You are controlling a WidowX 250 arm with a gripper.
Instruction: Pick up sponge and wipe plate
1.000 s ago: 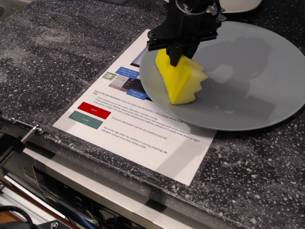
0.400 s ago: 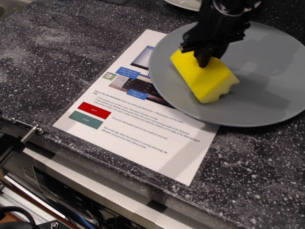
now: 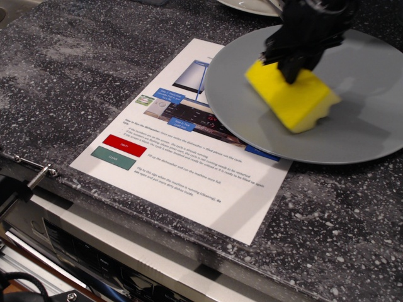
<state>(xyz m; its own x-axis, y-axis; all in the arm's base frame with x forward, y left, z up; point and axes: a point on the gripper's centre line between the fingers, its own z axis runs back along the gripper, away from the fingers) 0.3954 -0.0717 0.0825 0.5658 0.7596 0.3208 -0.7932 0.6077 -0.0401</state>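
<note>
Nearest the camera, the brushed metal edge of an appliance (image 3: 126,251) is running along the front of the speckled dark tabletop (image 3: 75,69), with a small metal latch (image 3: 39,176) showing at its left. Just beyond, a printed instruction sheet (image 3: 182,170) is lying flat on the tabletop, its red and green labels facing up. The grey plate (image 3: 371,119) is resting partly over the sheet's far right corner and is reaching out to the right edge of the view. On the plate, the yellow sponge (image 3: 296,97) is sitting tilted, its lower end touching the grey surface and its wavy paler face turned toward the right. The black tool (image 3: 295,63) is coming in from above and is clamped on the sponge's upper end, so the sponge is hanging directly beneath and slightly forward of it. Farthest back, the rim of a white dish (image 3: 249,6) is peeking in at the top edge.
</note>
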